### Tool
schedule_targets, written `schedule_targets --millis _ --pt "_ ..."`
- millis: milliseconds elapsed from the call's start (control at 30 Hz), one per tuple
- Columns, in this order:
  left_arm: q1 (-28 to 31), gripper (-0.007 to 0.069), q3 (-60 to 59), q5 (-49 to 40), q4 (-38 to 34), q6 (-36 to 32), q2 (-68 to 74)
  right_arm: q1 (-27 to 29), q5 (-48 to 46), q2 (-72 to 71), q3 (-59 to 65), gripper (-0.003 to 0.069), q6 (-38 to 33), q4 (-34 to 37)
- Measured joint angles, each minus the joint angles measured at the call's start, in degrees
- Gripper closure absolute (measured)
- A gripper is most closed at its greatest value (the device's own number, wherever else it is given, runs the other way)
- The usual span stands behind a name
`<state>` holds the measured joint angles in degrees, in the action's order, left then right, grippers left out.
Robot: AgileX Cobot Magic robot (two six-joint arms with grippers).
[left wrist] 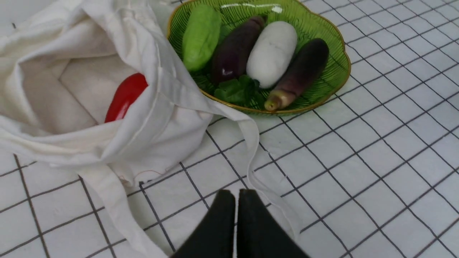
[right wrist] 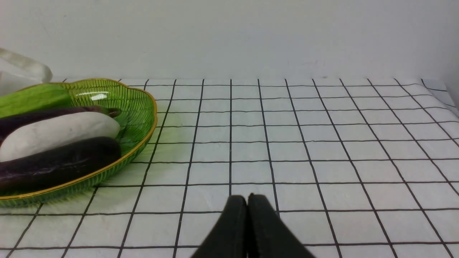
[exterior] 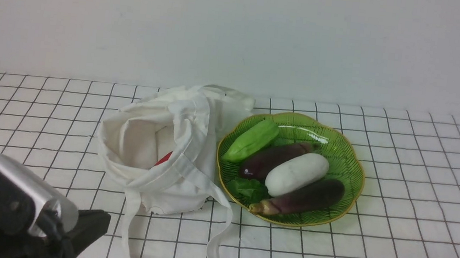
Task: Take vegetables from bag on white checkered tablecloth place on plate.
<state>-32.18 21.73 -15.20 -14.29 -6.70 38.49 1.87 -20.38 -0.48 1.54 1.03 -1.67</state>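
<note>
The light green gourd (exterior: 252,140) lies on the far left side of the green plate (exterior: 341,146), which stands on the checkered tablecloth (exterior: 420,187). The white bag (exterior: 173,178) slumps open just left of the plate. My left gripper (left wrist: 236,196) is shut and empty, high over the cloth in front of the bag (left wrist: 157,118), well short of the gourd (left wrist: 201,36). My right gripper (right wrist: 247,197) is shut and empty over bare cloth to the right of the plate (right wrist: 141,107). It does not show in the front view.
Two dark purple eggplants (exterior: 272,158) (exterior: 308,199), a white oblong vegetable (exterior: 297,174) and a leafy green (exterior: 247,187) share the plate. A red vegetable (left wrist: 125,96) lies inside the bag. The bag's long straps (exterior: 219,230) trail toward the front edge. My left arm (exterior: 12,204) fills the front-left corner.
</note>
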Motion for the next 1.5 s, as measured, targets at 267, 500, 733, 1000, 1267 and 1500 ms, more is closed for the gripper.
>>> schedule_targets --millis 267,500,733,1000,1267,1500 --pt "0.0 0.0629 -2.2 0.8 -0.1 0.0 -0.4 0.0 0.0 0.0 0.0 0.0676 0.0 0.0" --pt "0.0 0.0629 -2.6 1.2 1.6 -0.5 -0.7 0.0 0.0 0.0 0.0 0.0676 0.0 0.0" --pt "7.0 0.0629 -9.0 1.2 10.1 3.1 -12.0 0.0 0.0 0.0 0.0 0.0676 0.0 0.0" --pt "24.6 0.0629 -20.8 1.0 17.2 9.3 -33.1 0.0 0.0 0.0 0.0 0.0676 0.0 0.0" --pt "29.4 0.0629 -23.3 -5.8 17.2 9.7 -39.1 0.0 0.0 0.0 0.0 0.0676 0.0 0.0" --pt "29.5 0.0629 -23.3 -6.7 17.2 9.7 -39.1 0.0 0.0 0.0 0.0 0.0676 0.0 0.0"
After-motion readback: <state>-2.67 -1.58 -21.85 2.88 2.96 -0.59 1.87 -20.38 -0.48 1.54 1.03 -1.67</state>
